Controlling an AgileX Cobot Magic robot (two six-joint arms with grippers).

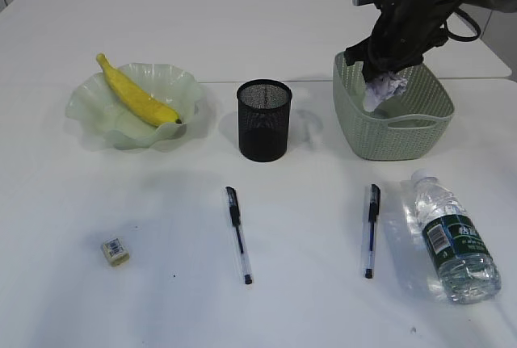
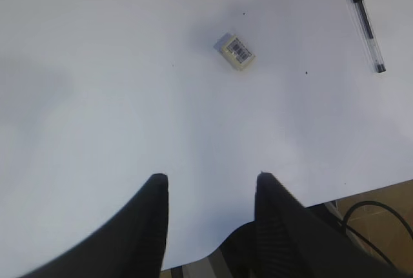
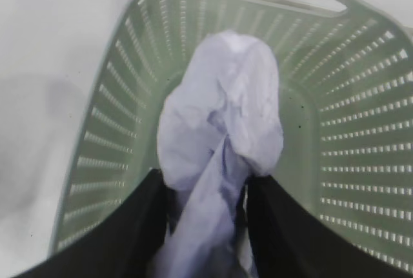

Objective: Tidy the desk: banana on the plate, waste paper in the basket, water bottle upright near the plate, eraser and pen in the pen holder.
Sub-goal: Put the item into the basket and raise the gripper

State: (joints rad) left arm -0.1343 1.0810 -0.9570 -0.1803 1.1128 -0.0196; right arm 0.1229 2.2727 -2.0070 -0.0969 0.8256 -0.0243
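My right gripper point(image 1: 378, 72) is opening to release the crumpled waste paper point(image 1: 385, 90) over the inside of the green basket point(image 1: 397, 140); the right wrist view shows the paper point(image 3: 219, 123) between the jaws point(image 3: 205, 184) above the basket point(image 3: 361, 110). The banana point(image 1: 136, 96) lies on the pale green plate point(image 1: 90, 106). The black mesh pen holder point(image 1: 263, 120) stands at centre. Two pens point(image 1: 238, 235) point(image 1: 370, 230) lie in front. The eraser point(image 1: 115, 252) lies front left. The water bottle point(image 1: 451, 235) lies on its side at right. My left gripper point(image 2: 210, 181) is open and empty above the table, near the eraser point(image 2: 235, 51).
The left wrist view shows one pen point(image 2: 364, 19) at the upper right and the table's edge point(image 2: 361, 188) with a cable below it. The white table point(image 1: 161, 203) extends far back behind the basket.
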